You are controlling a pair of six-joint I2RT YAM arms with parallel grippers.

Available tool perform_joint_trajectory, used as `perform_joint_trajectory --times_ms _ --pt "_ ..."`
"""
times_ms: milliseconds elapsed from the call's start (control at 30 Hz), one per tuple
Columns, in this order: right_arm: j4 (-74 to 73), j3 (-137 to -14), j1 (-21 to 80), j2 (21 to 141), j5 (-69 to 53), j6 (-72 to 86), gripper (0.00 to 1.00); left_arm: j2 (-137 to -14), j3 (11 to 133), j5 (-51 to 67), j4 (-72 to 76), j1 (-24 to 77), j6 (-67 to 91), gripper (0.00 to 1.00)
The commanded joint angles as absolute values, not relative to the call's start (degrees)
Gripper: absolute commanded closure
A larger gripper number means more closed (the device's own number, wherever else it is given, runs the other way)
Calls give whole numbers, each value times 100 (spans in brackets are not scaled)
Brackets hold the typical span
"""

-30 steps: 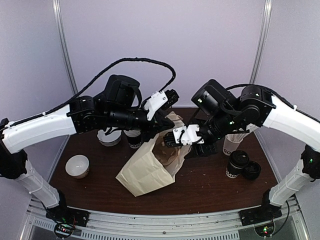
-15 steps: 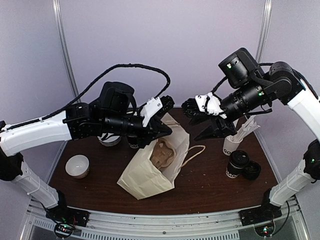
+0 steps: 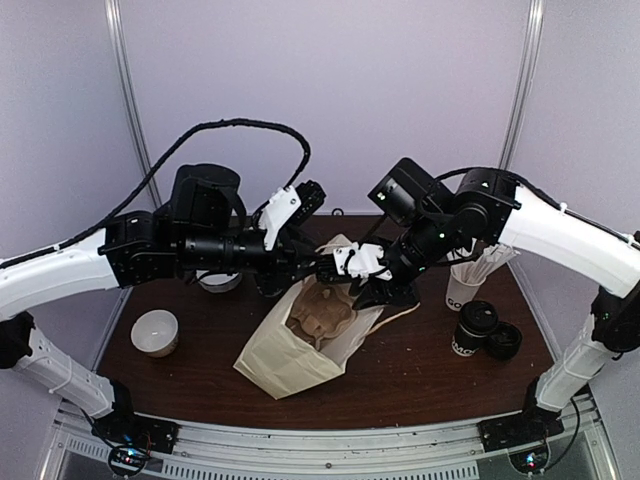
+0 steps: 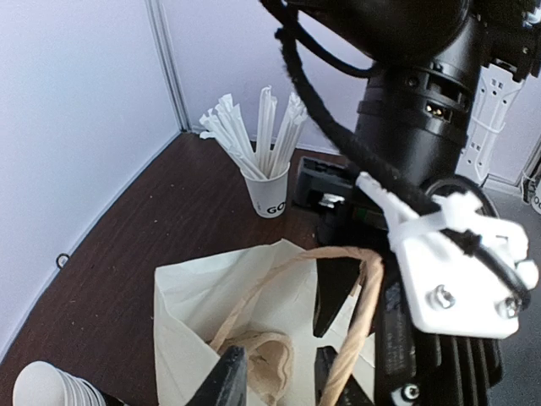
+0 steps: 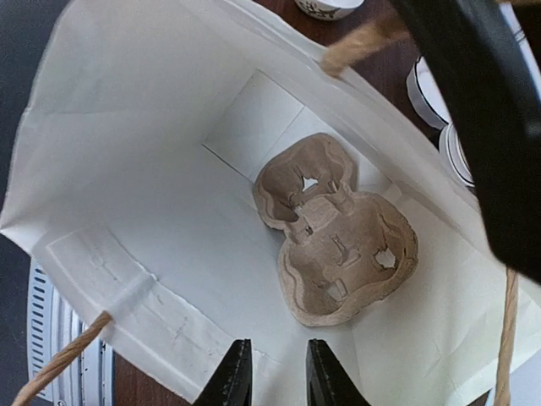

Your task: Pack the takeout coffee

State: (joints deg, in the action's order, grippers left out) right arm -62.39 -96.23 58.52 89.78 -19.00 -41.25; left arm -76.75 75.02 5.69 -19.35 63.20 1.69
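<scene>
Surface: dark brown wood-grain table (image 3: 410, 385). An aluminium rail (image 3: 330, 440) runs along the near edge. The walls (image 3: 400, 100) are plain pale lilac, with a metal upright (image 3: 128, 100) at each back corner.

Our landmark is the cream paper bag (image 3: 285, 355), mid-table, mouth open and tilted up and back. A brown pulp cup carrier (image 5: 338, 254) lies flat on the bag's bottom. The twine handle (image 4: 296, 260) arches over the rim.

The takeout coffee (image 3: 472, 330) is not in the bag. It stands on the table well to the right of it, clear of both arms. Its long axis is vertical, with the black lid up and the base on the wood. The white lettering faces the near edge, and we read only part of it. A second black round item (image 3: 503, 341) touches its right side. We can't tell what that is.

Behind the coffee and right of the bag is a white cup of paper-wrapped straws (image 3: 462, 292). A white cup (image 3: 155, 333) sits left of the bag.

The left gripper (image 4: 277, 372) is at the bag's back rim. Its fingers (image 4: 226, 381) are slightly apart with a narrow gap, and we see nothing clamped.

The right gripper (image 5: 275, 368) is over the bag mouth, looking straight in. Its fingers (image 5: 237, 376) also stand a narrow gap apart, with bag paper visible through the gap. We can't tell if they touch it.
</scene>
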Motion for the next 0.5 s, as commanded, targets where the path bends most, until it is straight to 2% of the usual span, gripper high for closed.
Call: perform_joint_trajectory --times_ms 0,67,167,267,367,467 --pt "-5637 -9472 5880 9014 -1315 -3791 75 -7536 7320 318 -1687 6354 332 62" --pt "-5506 -9410 5882 9090 -1139 -3658 74 -7460 7228 285 -1674 6354 343 54" --pt "-5481 -9415 5884 9270 -809 -3484 66 -7311 7042 299 -1624 6354 328 41" --pt "-5493 -9446 5880 9488 -629 -3308 63 -7137 6875 309 -1610 6347 329 33" --pt "-5449 -9502 5880 9668 -506 -3097 57 -6965 6706 237 -1631 6354 366 31" --pt "-5405 -9553 5880 9827 -401 -2944 55 -6785 6482 235 -1524 6354 414 30"
